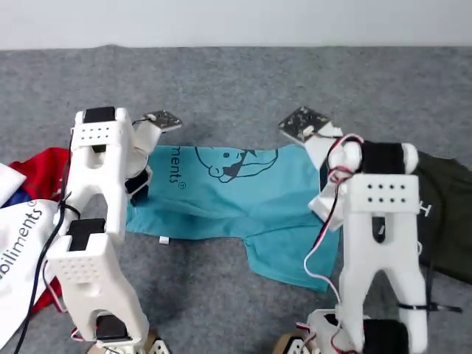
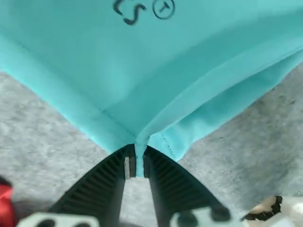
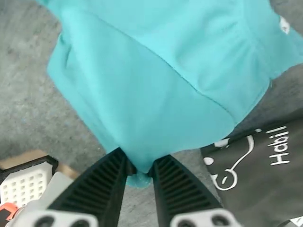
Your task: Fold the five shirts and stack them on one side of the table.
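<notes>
A turquoise shirt with a dark printed drawing lies partly folded across the middle of the grey table. My left gripper is shut on a hemmed corner of the turquoise shirt at its left end. My right gripper is shut on a bunched edge of the turquoise shirt at its right end. A dark olive shirt with white print lies at the right, also seen as the dark shirt. A white shirt and a red shirt lie at the left.
The grey felt table is bare along its far side. A small strip of blue cloth shows between the red and white shirts. Arm bases stand at the near edge.
</notes>
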`<control>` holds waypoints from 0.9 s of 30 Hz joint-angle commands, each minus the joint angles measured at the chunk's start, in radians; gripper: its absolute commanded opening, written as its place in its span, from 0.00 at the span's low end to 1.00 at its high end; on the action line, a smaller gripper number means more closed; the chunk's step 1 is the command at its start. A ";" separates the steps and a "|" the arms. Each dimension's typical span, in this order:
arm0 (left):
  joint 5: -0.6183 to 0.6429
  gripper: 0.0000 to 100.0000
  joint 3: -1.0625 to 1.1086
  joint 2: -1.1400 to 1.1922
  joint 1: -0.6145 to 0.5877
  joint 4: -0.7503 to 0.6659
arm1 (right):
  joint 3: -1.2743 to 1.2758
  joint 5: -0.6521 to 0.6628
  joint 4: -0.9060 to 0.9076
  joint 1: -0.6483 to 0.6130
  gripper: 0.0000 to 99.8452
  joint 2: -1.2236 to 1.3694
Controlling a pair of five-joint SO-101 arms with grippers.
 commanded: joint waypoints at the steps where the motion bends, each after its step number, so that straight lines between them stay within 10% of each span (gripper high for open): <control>1: -0.014 0.01 0.013 -0.014 -0.002 0.029 | 0.037 0.009 0.042 -0.007 0.01 -0.073; 22: -0.098 0.01 0.147 -0.106 -0.037 0.011 | 0.184 0.011 0.038 -0.002 0.02 -0.150; 27: -0.006 0.06 0.136 -0.115 -0.044 -0.005 | 0.184 0.005 0.042 0.010 0.19 -0.160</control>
